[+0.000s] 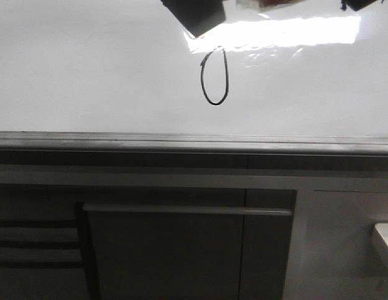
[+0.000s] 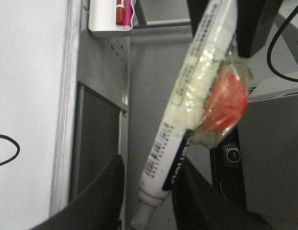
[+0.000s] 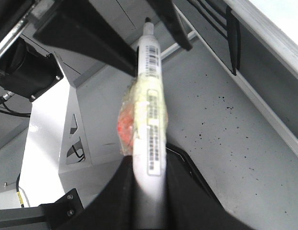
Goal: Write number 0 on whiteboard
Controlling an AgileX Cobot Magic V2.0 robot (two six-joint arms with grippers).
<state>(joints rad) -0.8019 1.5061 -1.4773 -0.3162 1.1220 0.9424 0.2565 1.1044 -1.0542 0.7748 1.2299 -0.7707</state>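
Glare on whiteboard blurs number 0 top; right tool grips marker.

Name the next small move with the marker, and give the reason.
Probably close the left gripper on the marker's end; the marker is off the board, held by the right gripper only.
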